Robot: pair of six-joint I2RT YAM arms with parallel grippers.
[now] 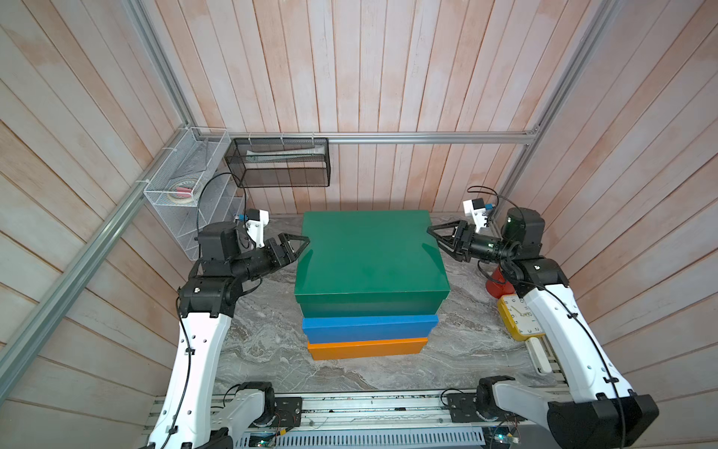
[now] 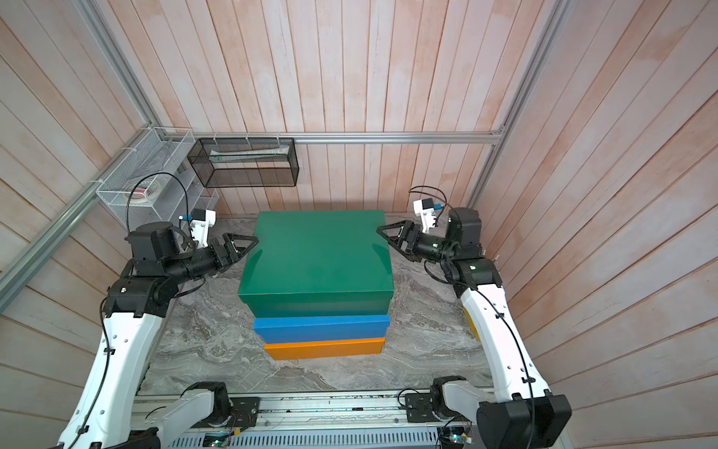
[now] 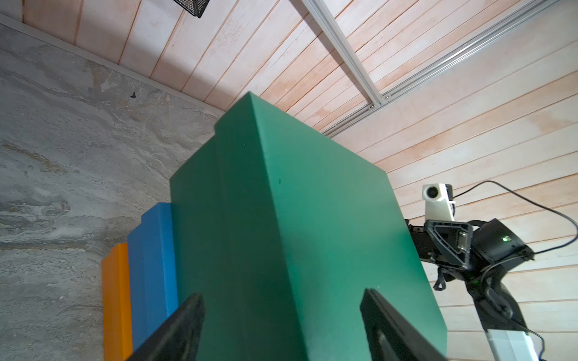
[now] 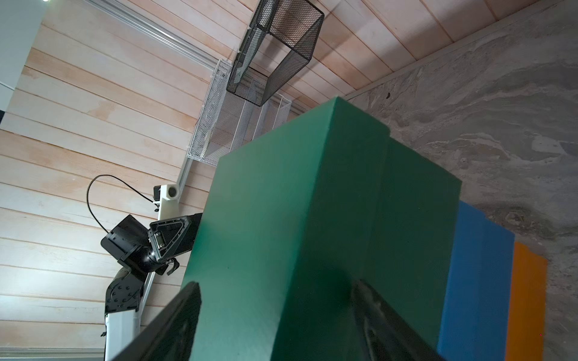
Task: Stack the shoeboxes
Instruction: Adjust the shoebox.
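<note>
Between both claws, the green shoebox (image 1: 369,252) sits atop the blue shoebox (image 1: 369,328) and orange shoebox (image 1: 365,348). Left claw (image 1: 303,245) and right claw (image 1: 435,233) stand with jaws apart, each straddling an opposite upper edge. Both are equally near, so each would likely clear by backing straight outward.

**Twin arms in white and black**

The left arm (image 1: 200,350) and right arm (image 1: 563,330) share white shells dotted with small dark holes, joined by black motor housings. A thin black cable (image 1: 189,351), clipped on, runs along each. The left gripper (image 1: 304,245) and right gripper (image 1: 436,239) have black, open-framed triangular fingers (image 3: 447,247). Each wrist bears a white camera mount (image 1: 257,225) with a blue plug. Small green lights (image 1: 513,220) glow on the right arm.
</note>
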